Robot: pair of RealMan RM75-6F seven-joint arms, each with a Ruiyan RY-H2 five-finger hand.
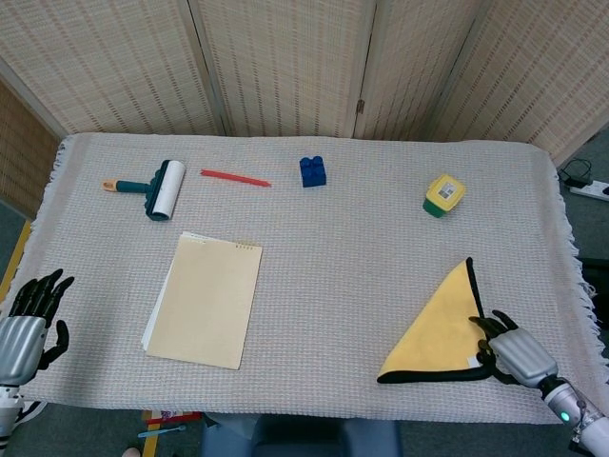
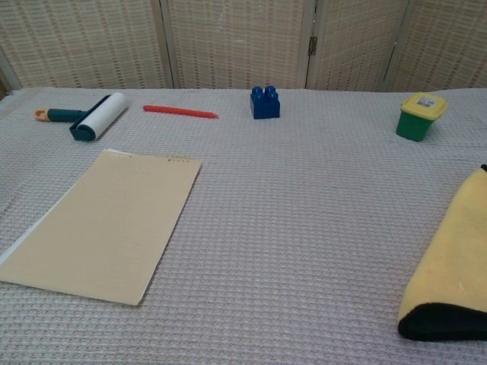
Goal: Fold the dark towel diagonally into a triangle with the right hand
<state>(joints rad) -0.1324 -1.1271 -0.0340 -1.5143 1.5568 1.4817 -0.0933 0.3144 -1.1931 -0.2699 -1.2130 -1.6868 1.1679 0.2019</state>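
Note:
The towel [image 1: 440, 328] lies near the table's front right as a triangle, yellow face up with a dark rim. In the chest view the towel [image 2: 454, 258] shows at the right edge, with a dark fold at its near end. My right hand [image 1: 517, 352] sits at the towel's near right corner with its fingers [image 1: 487, 327] on the edge, gripping it. That hand is out of the chest view. My left hand [image 1: 29, 319] hangs off the table's front left corner, fingers spread, holding nothing.
A tan notepad [image 1: 205, 298] lies front left. Along the back stand a lint roller [image 1: 162, 188], a red pen [image 1: 235, 177], a blue brick [image 1: 312, 171] and a green tub with a yellow lid [image 1: 443, 194]. The table's right edge [image 1: 571, 248] is close to the towel.

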